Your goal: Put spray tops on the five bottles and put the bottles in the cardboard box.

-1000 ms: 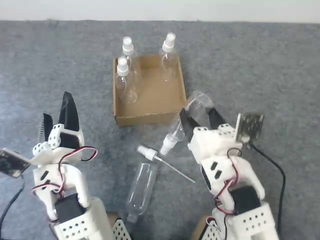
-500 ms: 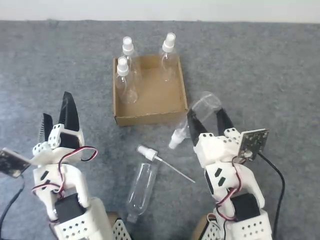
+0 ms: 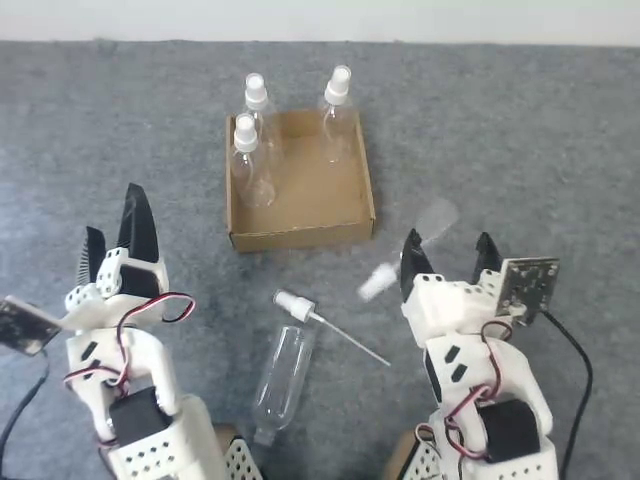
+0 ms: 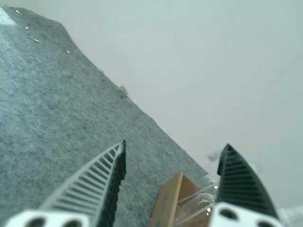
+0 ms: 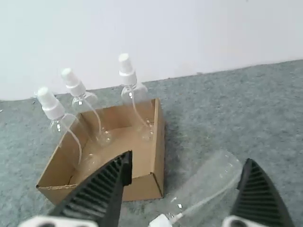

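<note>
Right gripper (image 5: 188, 160), black fingers (image 5: 102, 189) spread wide, over grey carpet (image 5: 236, 94). Between them a clear bottle (image 5: 208, 182) lies tilted, base toward one o'clock, white spray top (image 5: 161, 221) toward seven. At eleven o'clock sits a cardboard box (image 5: 142, 182) holding three upright bottles (image 5: 132, 97) with white tops. White wall (image 5: 142, 28) at twelve.

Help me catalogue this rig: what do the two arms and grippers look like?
White plastic shells, black motors, looping red and black wires. The left gripper and right gripper have black, pointed, ribbed fingers; a bare camera board sits beside each.
</note>
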